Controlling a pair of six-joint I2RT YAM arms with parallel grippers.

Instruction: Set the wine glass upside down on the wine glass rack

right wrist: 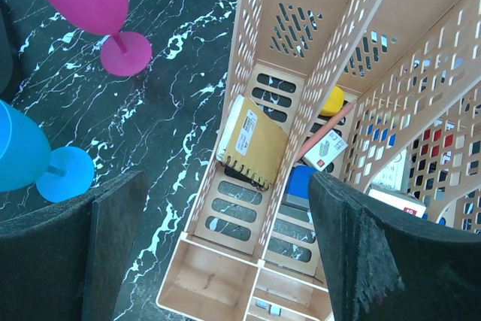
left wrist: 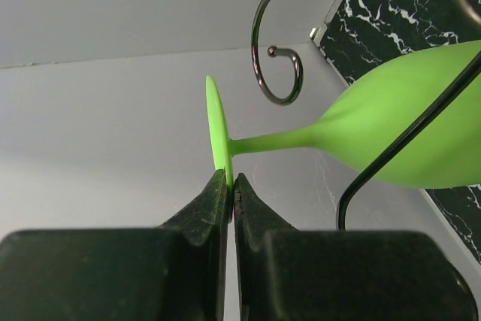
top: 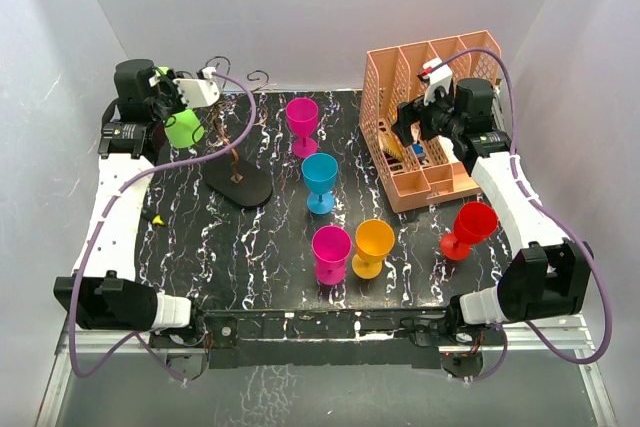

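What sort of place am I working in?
Probably a robot test cell, not a home: plain white walls enclose a marbled black table, staged with a wine glass rack and peach organizer.

The left pincer (left wrist: 231, 188) clamps the foot rim of the green wine glass (left wrist: 391, 133), whose bowl lies toward 3 o'clock. A curled arm of the wine glass rack (left wrist: 281, 101) hangs at 12 o'clock, another wire crosses the bowl, and the marbled worktop (left wrist: 398, 13) shows at 1 o'clock.

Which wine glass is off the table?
The green wine glass, pinched by its foot in the left gripper at the rack; the other five stand upright on the table.
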